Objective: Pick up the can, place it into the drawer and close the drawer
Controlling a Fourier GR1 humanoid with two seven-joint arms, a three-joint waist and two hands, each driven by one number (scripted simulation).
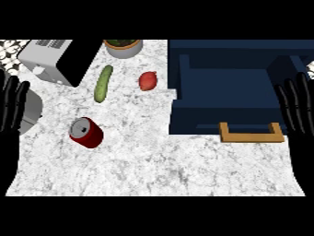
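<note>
Pickup hasn't started yet: the red can (pixel 86 132) sits on the counter (pixel 159 161) left of the open drawer (pixel 220 94), left hand (pixel 3 108) and right hand (pixel 302 110) rest straight-fingered at the edges (holding nothing), so next is probably reaching for it.

One red can (pixel 86 132) lies on the bench (pixel 152 161), at eight o'clock from the middle. There is one green cucumber (pixel 103 83) at ten o'clock and one red, roundish fruit (pixel 148 81) at twelve o'clock. One potted plant (pixel 123 47) stands at eleven o'clock at the far edge, and one grey toaster (pixel 54 62) farther out at ten o'clock. One dark blue drawer (pixel 220 87) fills the two o'clock area and carries one wooden handle (pixel 251 137). Two black hands show: the left hand (pixel 3 110) at nine o'clock, the right hand (pixel 302 110) at three o'clock.
</note>
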